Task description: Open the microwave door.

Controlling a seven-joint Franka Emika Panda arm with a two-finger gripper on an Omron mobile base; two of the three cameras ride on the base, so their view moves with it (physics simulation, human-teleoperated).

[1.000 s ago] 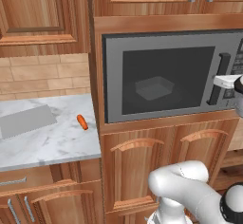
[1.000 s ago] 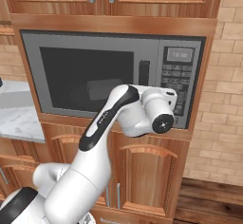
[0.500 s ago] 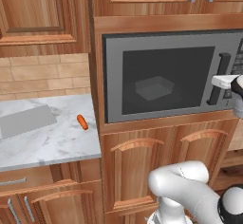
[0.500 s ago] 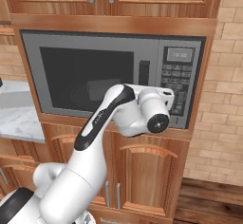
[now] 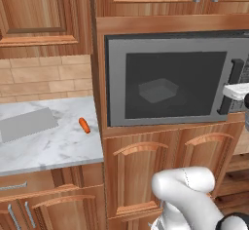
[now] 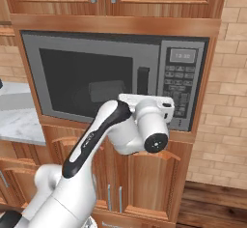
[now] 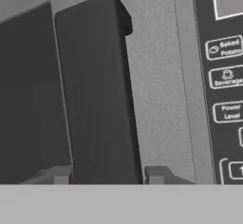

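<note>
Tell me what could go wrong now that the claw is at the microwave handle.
1. The claw straddles the handle near its lower end, so a pull may twist the grip or let it slip off.
2. The keypad sits just beside the handle; a sideways drift could press its buttons.
3. The door looks slightly ajar, and the wrist sits right in front of it, so the door could swing into the arm.

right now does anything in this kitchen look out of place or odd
One thing: a small orange carrot-like item lies loose on the marble counter, left of the microwave. The microwave door sits slightly ajar and undamaged.
</note>
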